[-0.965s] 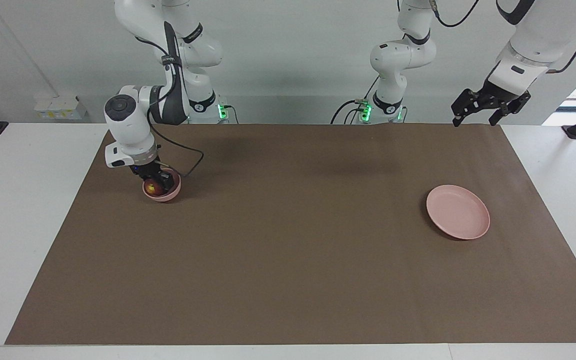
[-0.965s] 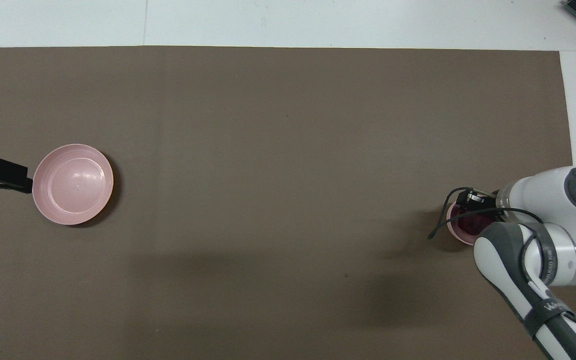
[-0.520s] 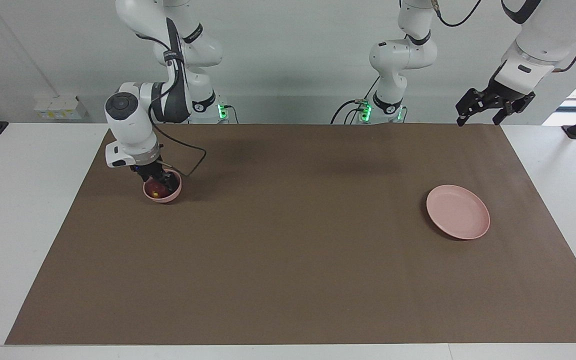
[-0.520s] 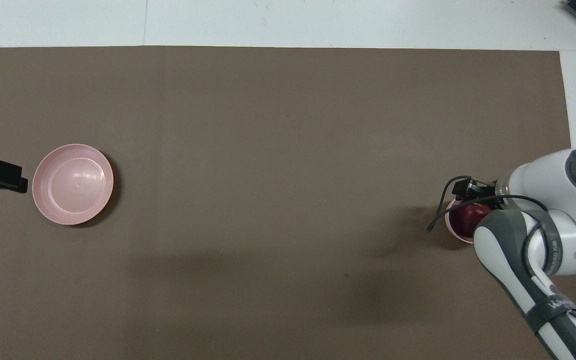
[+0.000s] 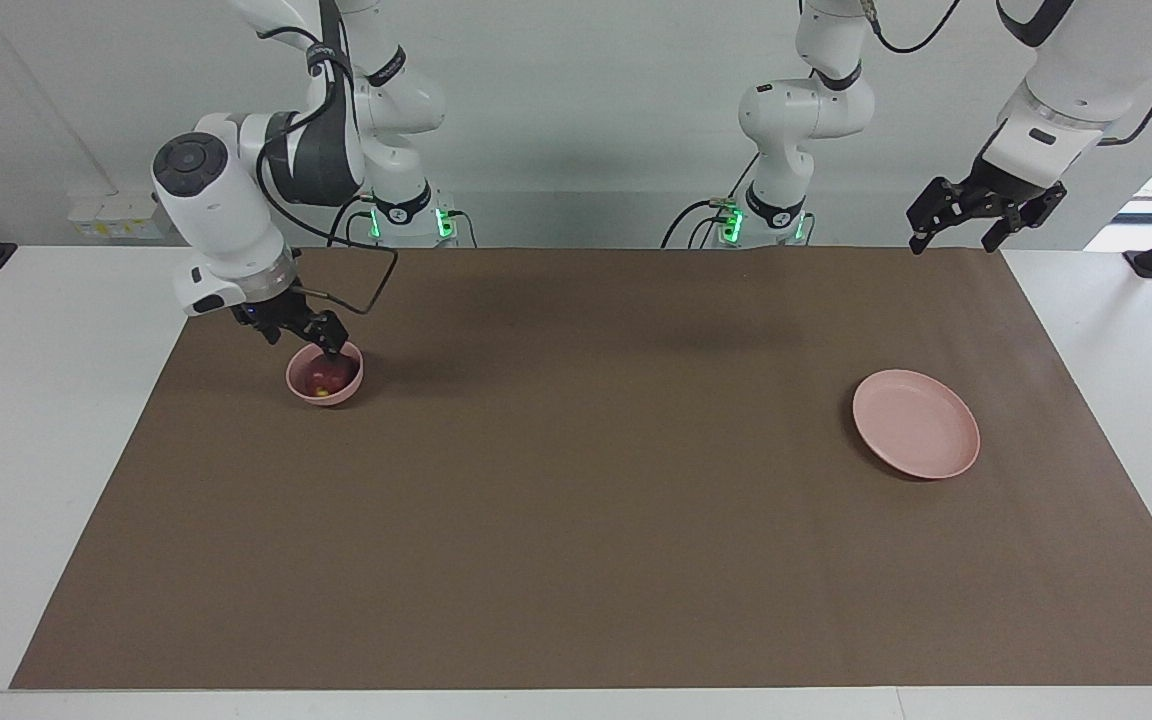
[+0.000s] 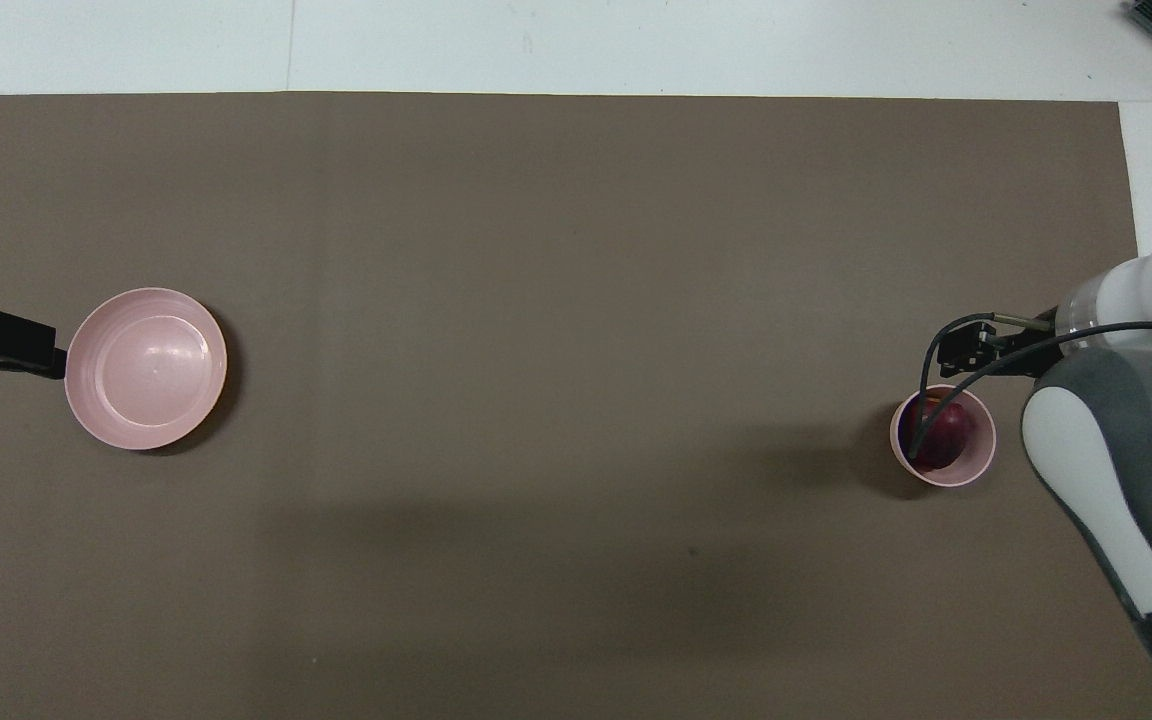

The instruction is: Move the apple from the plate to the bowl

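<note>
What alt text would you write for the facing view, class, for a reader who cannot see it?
A dark red apple sits in a small pink bowl at the right arm's end of a brown mat, with the right claw open just above it. The pink plate lies bare at the left arm's end, where the left claw waits raised.

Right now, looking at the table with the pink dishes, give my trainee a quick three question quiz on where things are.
1. True or false: the small dark red apple lies in the small deep pink bowl.
2. What lies on the wide flat pink plate? A) the apple B) nothing C) a spoon
3. Fill in: the right gripper is up over the ____, jaws open and holding nothing, while the left gripper waits up near the pink plate at its own end.

Key: 1 true; 2 B; 3 bowl.
</note>
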Action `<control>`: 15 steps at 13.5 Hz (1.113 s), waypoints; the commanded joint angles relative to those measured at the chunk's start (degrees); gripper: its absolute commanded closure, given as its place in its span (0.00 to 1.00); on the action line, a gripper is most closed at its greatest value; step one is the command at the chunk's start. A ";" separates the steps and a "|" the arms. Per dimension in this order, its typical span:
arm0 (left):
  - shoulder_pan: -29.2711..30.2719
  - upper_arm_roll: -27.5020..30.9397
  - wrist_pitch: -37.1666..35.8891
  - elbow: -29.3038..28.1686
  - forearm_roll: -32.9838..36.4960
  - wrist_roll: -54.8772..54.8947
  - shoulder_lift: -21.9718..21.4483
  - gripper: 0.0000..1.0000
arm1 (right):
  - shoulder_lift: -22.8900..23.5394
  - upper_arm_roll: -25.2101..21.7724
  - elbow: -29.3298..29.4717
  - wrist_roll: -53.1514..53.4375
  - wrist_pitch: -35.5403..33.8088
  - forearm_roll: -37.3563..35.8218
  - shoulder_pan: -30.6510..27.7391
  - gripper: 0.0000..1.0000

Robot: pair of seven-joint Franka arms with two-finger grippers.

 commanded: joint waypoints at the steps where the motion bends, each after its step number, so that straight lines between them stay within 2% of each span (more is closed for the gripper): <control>1: -1.21 0.81 1.50 -1.41 0.61 -0.11 -1.10 0.00 | 0.53 0.16 8.12 -2.61 -7.57 2.79 -0.59 0.00; 5: -1.12 0.73 1.68 -1.32 0.52 0.07 -1.01 0.00 | 0.62 -0.28 16.57 -6.28 -13.57 5.26 -1.65 0.00; 10: -0.60 0.99 0.80 -1.15 0.52 -0.20 -1.10 0.00 | 1.32 -0.37 24.75 -10.96 -22.79 4.13 -1.47 0.00; 15: 0.55 1.34 0.80 -1.15 0.61 -0.20 -1.01 0.00 | 0.98 -0.46 24.32 -11.05 -22.72 4.21 -1.21 0.00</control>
